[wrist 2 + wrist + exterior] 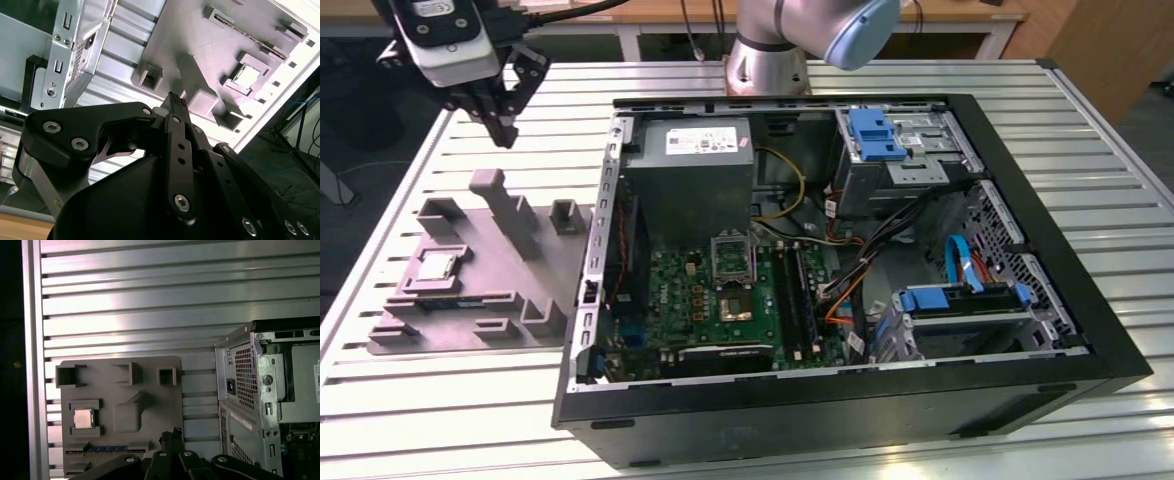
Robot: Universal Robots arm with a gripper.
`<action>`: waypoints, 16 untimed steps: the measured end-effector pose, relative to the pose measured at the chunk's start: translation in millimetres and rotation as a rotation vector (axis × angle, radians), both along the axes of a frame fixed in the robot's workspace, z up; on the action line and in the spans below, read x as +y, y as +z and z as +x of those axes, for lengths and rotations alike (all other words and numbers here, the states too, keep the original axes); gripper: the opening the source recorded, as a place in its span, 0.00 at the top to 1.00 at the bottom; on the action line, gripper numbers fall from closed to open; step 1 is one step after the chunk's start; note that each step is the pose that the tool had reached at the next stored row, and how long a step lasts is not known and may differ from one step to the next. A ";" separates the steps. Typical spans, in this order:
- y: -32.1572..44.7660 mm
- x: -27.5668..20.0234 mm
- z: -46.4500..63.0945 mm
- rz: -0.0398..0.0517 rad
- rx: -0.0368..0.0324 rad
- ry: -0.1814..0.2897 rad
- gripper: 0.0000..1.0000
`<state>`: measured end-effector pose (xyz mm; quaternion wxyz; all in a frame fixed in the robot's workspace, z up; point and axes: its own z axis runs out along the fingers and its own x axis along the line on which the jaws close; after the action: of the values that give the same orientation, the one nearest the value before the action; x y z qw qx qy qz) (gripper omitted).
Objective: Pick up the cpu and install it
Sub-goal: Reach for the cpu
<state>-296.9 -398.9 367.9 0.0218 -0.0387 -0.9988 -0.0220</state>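
The fingers [499,118] are pressed together at their tips with nothing between them, pointing down over the slatted metal table [454,425] at the far left of the exterior view. They hang in the air above the far end of a grey plastic block [487,285] with upright posts, touching nothing.

The cpu [438,265] lies flat, silver top up, in a square recess of that block. It sits towards the block's left side in the exterior view, nearer the camera than the fingers and well apart from them. Both wrist views show the closed fingers [172,436] [173,103] with the cpu [83,418] [247,76] off to one side in its recess.

An open computer case [854,410] lies just right of the block.
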 end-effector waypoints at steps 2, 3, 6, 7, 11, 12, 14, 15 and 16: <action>-0.1 0.0 -3.6 0.0000 -0.0008 0.000 0.89; -0.1 0.0 -5.3 0.0000 -0.0010 0.000 0.89; -0.1 0.0 -9.8 0.0000 -0.0014 0.000 0.89; -0.2 0.0 -11.0 0.0000 -0.0014 0.000 0.89; -0.3 0.0 -14.2 0.0000 -0.0014 0.000 0.89; -0.3 0.0 -14.7 0.0000 -0.0013 0.000 0.89; -0.3 0.0 -16.0 0.0000 -0.0013 0.000 0.89; -0.3 0.0 -16.5 0.0000 -0.0013 0.000 0.89; -0.3 0.0 -17.0 0.0000 -0.0013 0.000 0.89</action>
<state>-314.0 -398.9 367.6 0.0212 -0.0386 -0.9988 -0.0220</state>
